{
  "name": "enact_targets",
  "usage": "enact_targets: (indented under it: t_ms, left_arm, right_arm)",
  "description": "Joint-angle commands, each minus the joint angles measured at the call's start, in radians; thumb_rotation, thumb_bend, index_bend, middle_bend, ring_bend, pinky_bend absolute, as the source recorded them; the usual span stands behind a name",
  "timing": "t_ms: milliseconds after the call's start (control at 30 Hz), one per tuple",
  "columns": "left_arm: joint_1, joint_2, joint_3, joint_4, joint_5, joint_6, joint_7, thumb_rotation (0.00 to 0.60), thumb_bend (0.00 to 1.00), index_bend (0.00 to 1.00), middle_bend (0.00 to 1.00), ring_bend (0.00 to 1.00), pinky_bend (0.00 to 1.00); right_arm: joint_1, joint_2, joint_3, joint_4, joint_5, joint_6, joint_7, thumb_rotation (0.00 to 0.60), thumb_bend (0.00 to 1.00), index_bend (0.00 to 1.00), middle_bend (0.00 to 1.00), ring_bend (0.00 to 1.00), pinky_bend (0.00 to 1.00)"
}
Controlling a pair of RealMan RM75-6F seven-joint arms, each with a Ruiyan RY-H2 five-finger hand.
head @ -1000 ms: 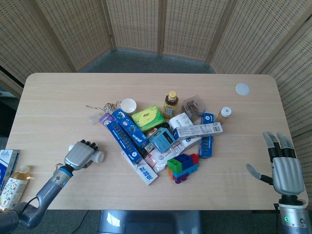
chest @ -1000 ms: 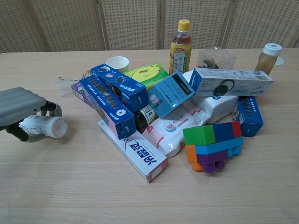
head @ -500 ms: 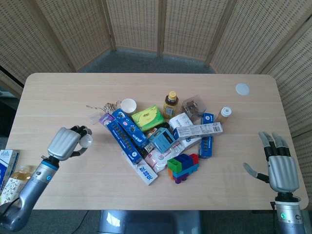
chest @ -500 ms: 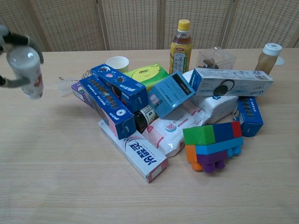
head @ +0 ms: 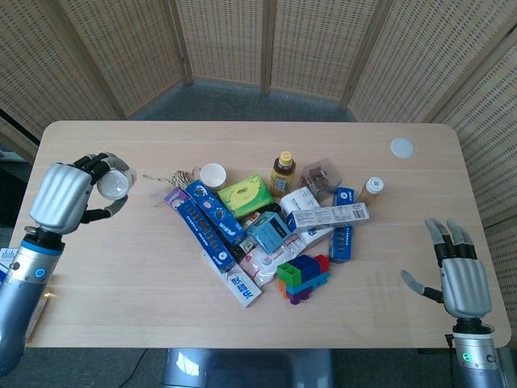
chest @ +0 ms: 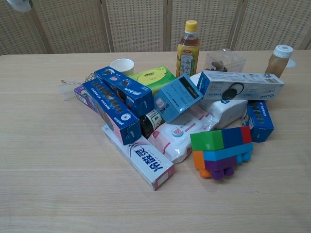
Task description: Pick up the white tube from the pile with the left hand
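Note:
My left hand (head: 66, 194) is raised well above the table's left side, and its fingers grip the white tube (head: 113, 183), whose round end faces the head camera. In the chest view only the tube's tip (chest: 19, 5) shows at the top left corner. The pile (head: 266, 222) of boxes, bottles and blocks lies at the table's middle, to the right of that hand. My right hand (head: 460, 275) hangs at the table's right front edge, fingers spread, holding nothing.
The pile holds blue biscuit boxes (chest: 116, 104), a toothpaste box (chest: 240, 85), a yellow-capped drink bottle (chest: 187, 42), a paper cup (chest: 122, 65) and stacked toy blocks (chest: 221, 150). A white lid (head: 401, 147) lies far right. A bottle and carton (head: 12, 267) sit on the table's left front corner.
My left hand has lifted the white tube from the table surface, rising and moving back and leftward, so it has nearly left the chest view. The right hand drifted slightly lower.

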Motion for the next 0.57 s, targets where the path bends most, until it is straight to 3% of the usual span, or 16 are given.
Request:
enact_targets:
  t_ms: [33, 267, 567]
  left_arm:
    - [-0.008, 0.043, -0.033, -0.050, -0.035, -0.002, -0.002, 0.600, 0.33, 0.94, 0.99, 0.96, 0.83]
    - [-0.008, 0.076, -0.043, -0.118, -0.056, 0.002, 0.026, 0.600, 0.32, 0.93, 0.99, 0.96, 0.83]
    - [-0.021, 0.056, -0.047, -0.128, -0.069, 0.006, 0.039, 0.600, 0.32, 0.93, 0.98, 0.96, 0.83]
  right_arm:
    - [-0.006, -0.005, -0.006, 0.007, -0.009, 0.010, 0.010, 0.000, 0.20, 0.00, 0.12, 0.00, 0.00]
    - [-0.031, -0.004, -0.023, 0.027, -0.020, 0.035, 0.045, 0.000, 0.19, 0.00, 0.13, 0.00, 0.00]
    - [-0.038, -0.002, -0.027, 0.035, -0.026, 0.039, 0.057, 0.000, 0.19, 0.00, 0.13, 0.00, 0.00]
